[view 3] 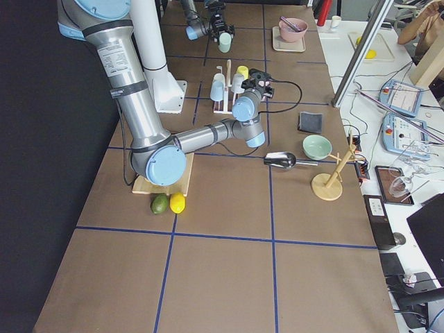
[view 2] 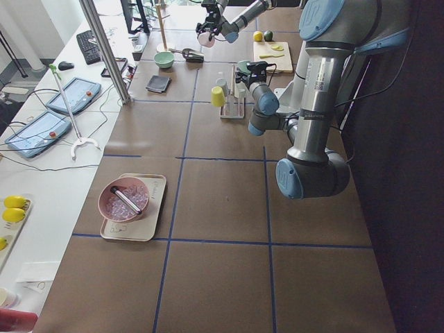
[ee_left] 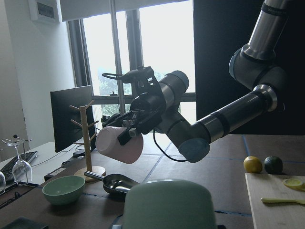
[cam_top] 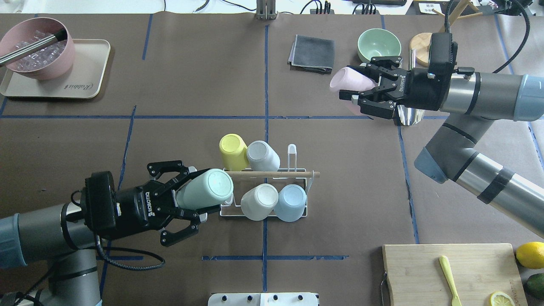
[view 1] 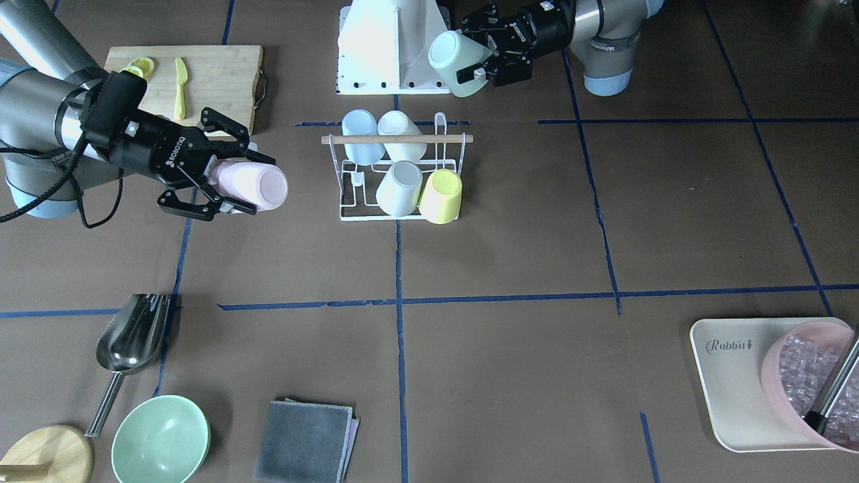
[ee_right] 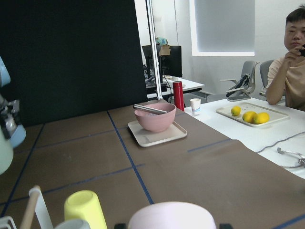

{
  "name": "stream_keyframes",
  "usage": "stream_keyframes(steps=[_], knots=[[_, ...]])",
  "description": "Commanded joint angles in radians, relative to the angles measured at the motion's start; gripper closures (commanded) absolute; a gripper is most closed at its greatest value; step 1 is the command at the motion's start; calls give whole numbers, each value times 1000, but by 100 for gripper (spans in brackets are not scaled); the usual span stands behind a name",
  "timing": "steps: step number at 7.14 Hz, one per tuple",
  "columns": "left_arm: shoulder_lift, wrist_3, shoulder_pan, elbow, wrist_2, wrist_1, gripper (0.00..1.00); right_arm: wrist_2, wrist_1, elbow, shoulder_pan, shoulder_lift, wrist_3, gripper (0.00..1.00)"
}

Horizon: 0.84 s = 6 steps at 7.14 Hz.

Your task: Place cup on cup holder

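Observation:
The cup holder (cam_top: 297, 203) is a white wire rack with a wooden rod (cam_top: 293, 174) on top, at the table's middle. It carries yellow (cam_top: 231, 148), grey (cam_top: 261, 154), white (cam_top: 259, 200) and blue (cam_top: 291, 202) cups. My left gripper (cam_top: 199, 193) is shut on a mint-green cup (cam_top: 212, 187), held on its side at the rack's left end. In the front view this cup (view 1: 453, 57) is above the rack. My right gripper (cam_top: 361, 83) is shut on a pink cup (cam_top: 342, 80), held on its side far to the rack's right. The pink cup also shows in the front view (view 1: 265, 188).
Near the right arm are a metal scoop (view 1: 131, 332), a green bowl (cam_top: 379, 44), a grey cloth (cam_top: 311, 54) and a wooden mug tree (view 1: 43, 456). A cutting board (cam_top: 450, 272) lies front right. A tray (cam_top: 85, 80) with a pink bowl (cam_top: 36, 53) is far left.

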Motion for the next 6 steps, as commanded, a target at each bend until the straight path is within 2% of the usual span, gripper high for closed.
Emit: stream_keyframes(steps=[1,2,3,6], knots=[[-35,0,49,64,55,-41,94,-107,46,-9,-33,77,13,100],[-87,0,46,118,86,-60,95,-153,47,-10,-64,91,-20,100],[-107,1,38,135,89,-58,95,-169,44,-42,-76,95,-160,100],[-118,0,30,184,89,-63,94,-346,34,-79,-224,120,-434,100]])
